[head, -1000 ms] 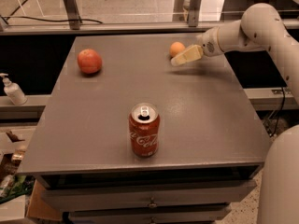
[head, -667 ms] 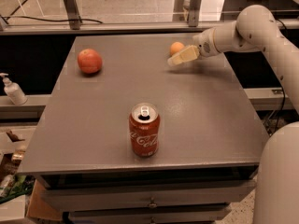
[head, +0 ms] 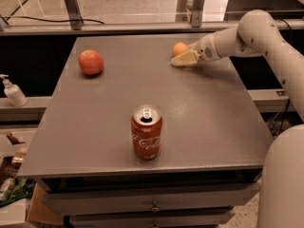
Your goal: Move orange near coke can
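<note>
The orange (head: 179, 48), small and yellow-orange, lies at the far right of the grey table (head: 209, 118). My gripper (head: 179, 58) reaches in from the right on its white arm, low over the table, and sits right against the orange's near side, partly covering it. The red coke can (head: 147, 132) stands upright near the table's front edge, well away from the orange and the gripper, with its silver top and pull tab showing.
A larger reddish-orange apple-like fruit (head: 90, 62) lies at the far left of the table. A soap dispenser bottle (head: 13, 91) stands on a ledge left of the table. Drawers sit under the tabletop. The robot's white body (head: 285, 184) is at the lower right.
The arm has shifted slightly left, keeping the gripper beside the orange. The orange, the can and the reddish fruit have not moved.
</note>
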